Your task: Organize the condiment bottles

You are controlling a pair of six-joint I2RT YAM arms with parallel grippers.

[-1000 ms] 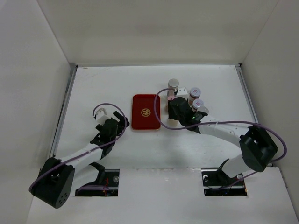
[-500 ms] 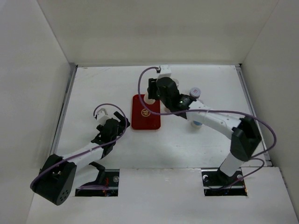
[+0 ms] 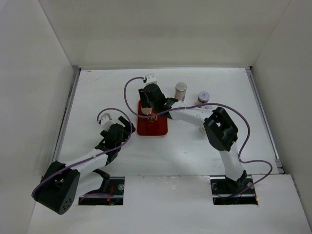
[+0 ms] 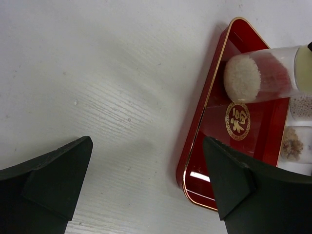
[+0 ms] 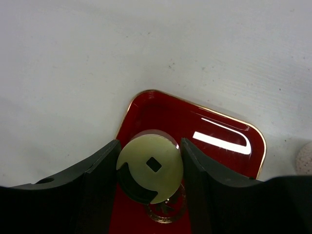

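Red lacquer with a gold rim is your target: the tray [image 3: 158, 127] lies on the table [image 3: 97, 92] between the two arms, and your right gripper [image 3: 147, 110] is over its far end, jaws clamped on the sides of the yellow-green-capped bottle [image 5: 151, 170]. The bottle is upright, cap toward the wrist camera, inside the tray's rim. From the left wrist view its pale, grainy base seems to float just above the lacquer, so you are most likely in the placing step, not yet released.

Your next move calls for a straight descent until the base sits flat, then a clean parting of the jaws and a vertical lift so the fingers do not drag the cap sideways.

Your left gripper [image 4: 146, 151] stands wide apart and empty above bare table, just beside the tray's near left edge.

More jars wait to the right of the tray, among them the silver-capped bottle [image 3: 181, 89] and the pink-capped bottle [image 3: 203, 96].

Writing is scarce: a round gold emblem [image 4: 237, 121] in the tray's middle carries the character 福. No label on any bottle can be read.
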